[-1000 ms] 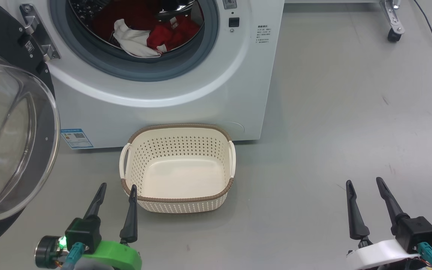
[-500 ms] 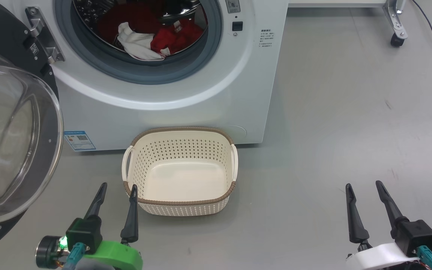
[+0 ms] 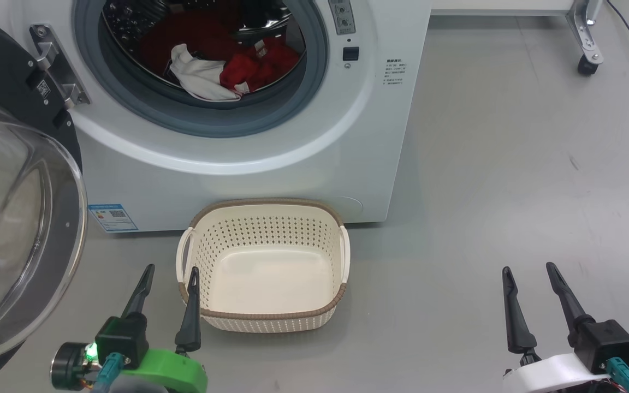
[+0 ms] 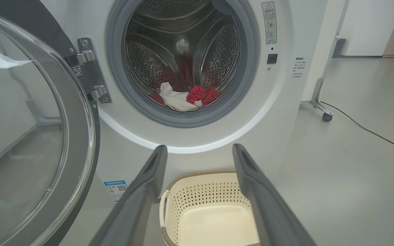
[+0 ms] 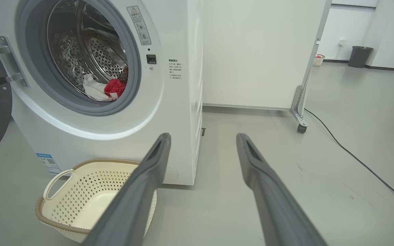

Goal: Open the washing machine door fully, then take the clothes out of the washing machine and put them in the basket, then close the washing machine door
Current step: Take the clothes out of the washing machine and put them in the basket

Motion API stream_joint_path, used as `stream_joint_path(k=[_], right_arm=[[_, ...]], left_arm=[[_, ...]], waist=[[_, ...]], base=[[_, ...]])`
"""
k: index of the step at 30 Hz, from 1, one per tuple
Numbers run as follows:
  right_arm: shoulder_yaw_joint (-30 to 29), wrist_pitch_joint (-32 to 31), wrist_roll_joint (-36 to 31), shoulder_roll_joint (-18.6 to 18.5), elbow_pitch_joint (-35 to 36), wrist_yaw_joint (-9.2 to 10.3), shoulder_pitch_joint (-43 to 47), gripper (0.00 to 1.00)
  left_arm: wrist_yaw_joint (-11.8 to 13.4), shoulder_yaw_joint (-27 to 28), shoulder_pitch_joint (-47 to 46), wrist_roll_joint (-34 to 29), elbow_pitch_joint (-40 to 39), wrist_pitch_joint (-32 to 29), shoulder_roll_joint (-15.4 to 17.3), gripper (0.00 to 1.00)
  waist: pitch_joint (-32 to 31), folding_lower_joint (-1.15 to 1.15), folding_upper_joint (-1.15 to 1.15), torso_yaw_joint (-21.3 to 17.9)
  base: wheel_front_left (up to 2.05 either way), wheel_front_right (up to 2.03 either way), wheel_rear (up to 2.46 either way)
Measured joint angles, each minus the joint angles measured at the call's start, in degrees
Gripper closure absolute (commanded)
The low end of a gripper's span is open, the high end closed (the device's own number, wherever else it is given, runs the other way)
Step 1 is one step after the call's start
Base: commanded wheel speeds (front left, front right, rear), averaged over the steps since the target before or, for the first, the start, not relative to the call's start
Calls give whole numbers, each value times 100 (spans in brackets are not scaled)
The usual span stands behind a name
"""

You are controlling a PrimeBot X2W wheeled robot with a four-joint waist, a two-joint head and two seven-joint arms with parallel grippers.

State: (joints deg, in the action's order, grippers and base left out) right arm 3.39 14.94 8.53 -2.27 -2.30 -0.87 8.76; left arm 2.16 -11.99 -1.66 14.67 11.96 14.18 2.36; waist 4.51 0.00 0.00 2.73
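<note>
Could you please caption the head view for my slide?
Door open, red clothes in washer, empty basket below, left gripper and right gripper open.

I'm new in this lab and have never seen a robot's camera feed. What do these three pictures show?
A two-armed wheeled robot faces a washing machine on a grey floor. One picture looks down from its head: the left tool and right tool, each two long dark fingers, sit at the bottom, both open and holding nothing. The other two come from cameras on each wrist, looking along those fingers. The machine's door is swung open on the left. Red and white clothes lie in the drum. An empty cream basket stands on the floor before the machine.
</note>
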Motion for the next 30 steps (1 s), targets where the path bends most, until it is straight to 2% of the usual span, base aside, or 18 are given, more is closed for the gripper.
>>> stream_joint_path(k=[15,30], right_arm=[[-2,0,8,1,-1,-1,-1,0],[-7,0,8,3,-25,-4,-2,0]], left_arm=[[57,-5,-1,-15,-33,0,3,0],[65,-10,-1,-15,7,0,3,0]], waist=[[36,0,0,34],[-28,0,0,70]], base=[[95,-97,2],[34,-34,0]])
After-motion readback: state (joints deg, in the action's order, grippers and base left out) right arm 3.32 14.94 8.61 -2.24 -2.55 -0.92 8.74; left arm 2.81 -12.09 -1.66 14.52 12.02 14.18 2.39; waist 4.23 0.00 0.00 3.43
